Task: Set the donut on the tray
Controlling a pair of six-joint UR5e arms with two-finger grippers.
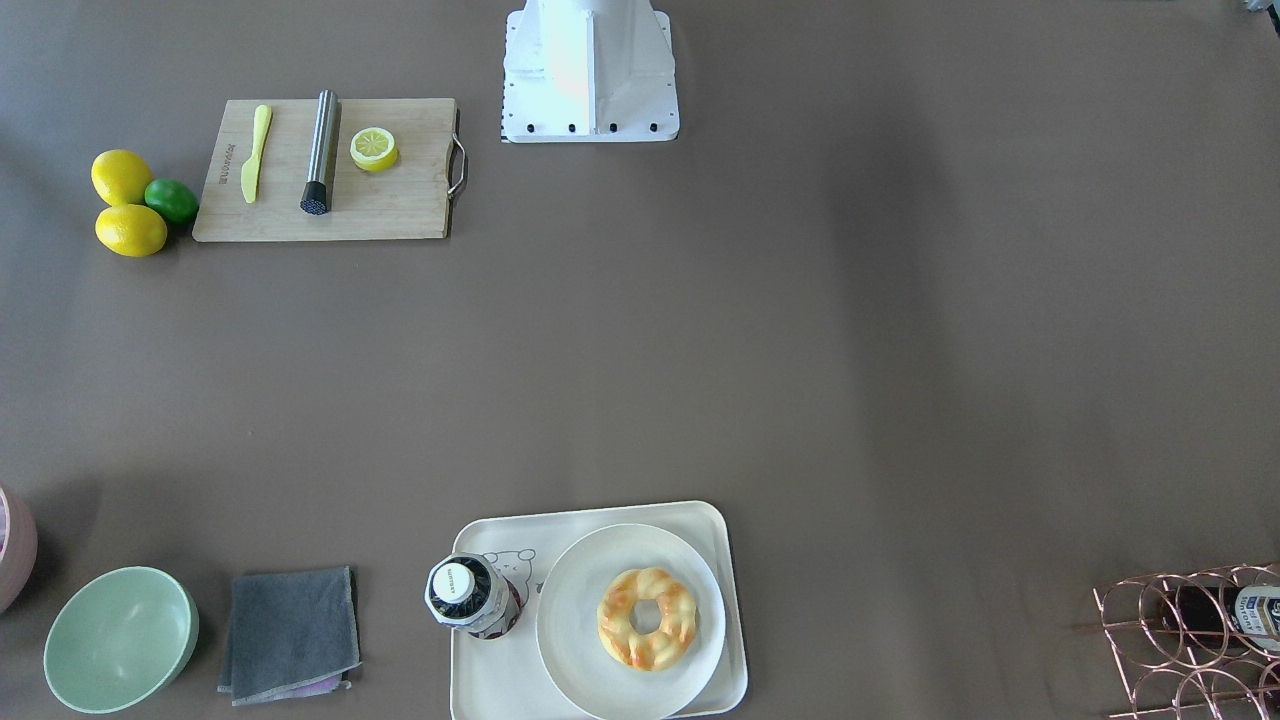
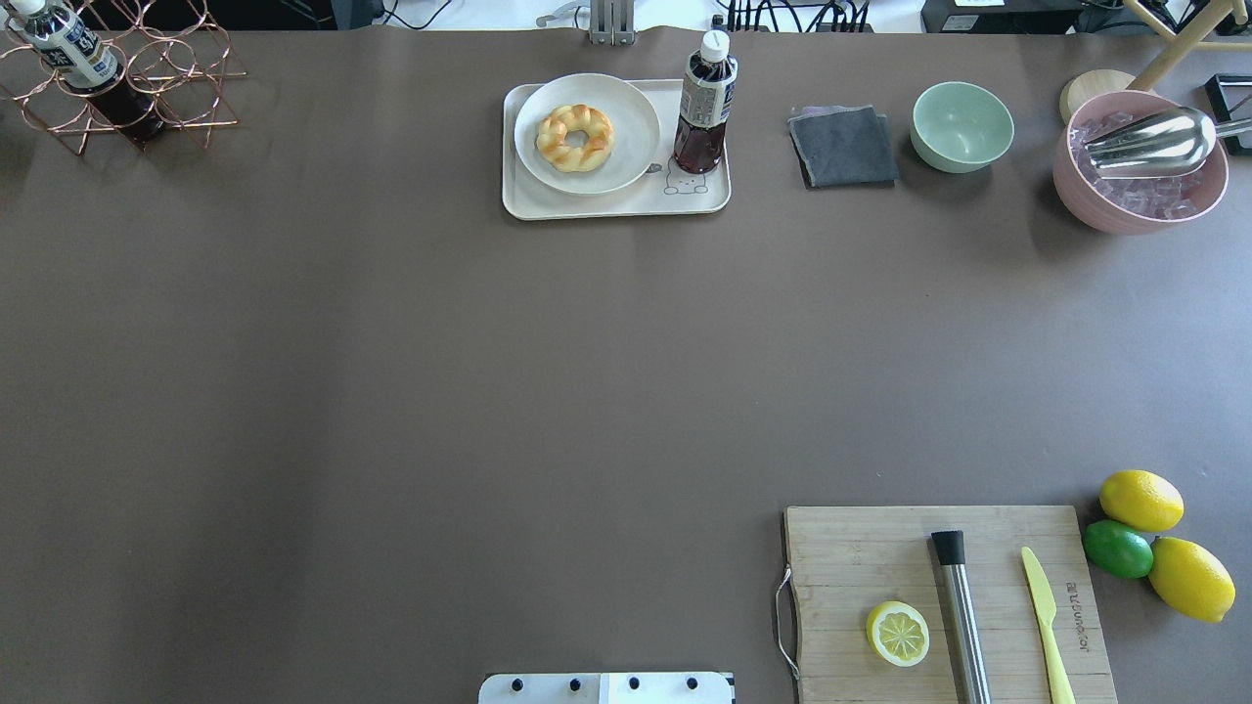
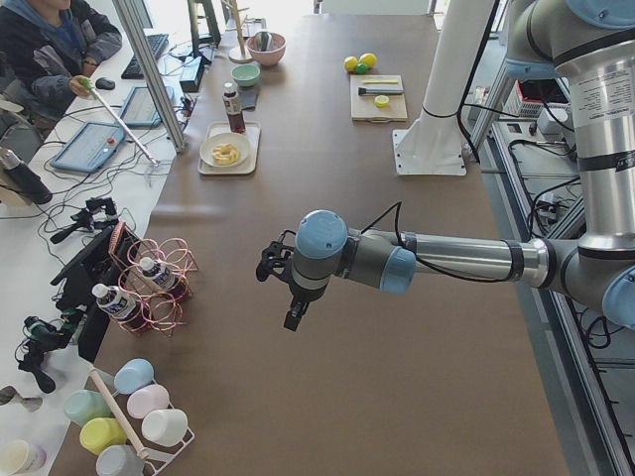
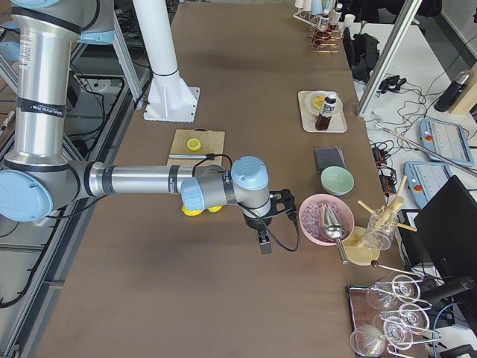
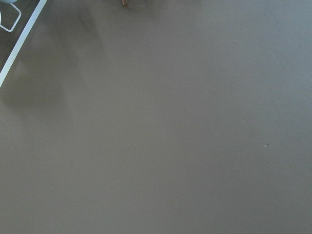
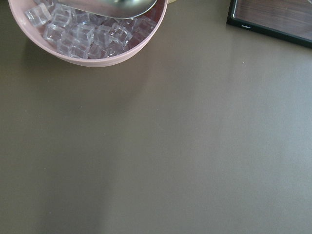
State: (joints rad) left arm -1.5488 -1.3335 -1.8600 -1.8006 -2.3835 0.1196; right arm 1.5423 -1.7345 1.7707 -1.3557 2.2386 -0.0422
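The donut [image 2: 575,138], a braided golden ring, lies on a round white plate [image 2: 631,147] that sits on the cream tray [image 2: 606,203] at the table's far middle. It also shows in the front-facing view [image 1: 648,617], on the plate [image 1: 575,650] and tray [image 1: 490,680]. A dark drink bottle [image 2: 702,108] stands on the tray's right part. My left gripper [image 3: 294,315] hangs over bare table at the left end, far from the tray. My right gripper [image 4: 262,242] hangs over the right end near the pink bowl. I cannot tell whether either is open or shut.
A wooden cutting board [image 2: 851,548] holds a lemon half [image 2: 897,633], a steel muddler [image 2: 961,611] and a yellow knife [image 2: 1045,611]. Lemons and a lime [image 2: 1118,549] lie beside it. A grey cloth [image 2: 843,147], green bowl [image 2: 961,125], pink ice bowl [image 2: 1135,186] and wire bottle rack [image 2: 127,83] line the far edge.
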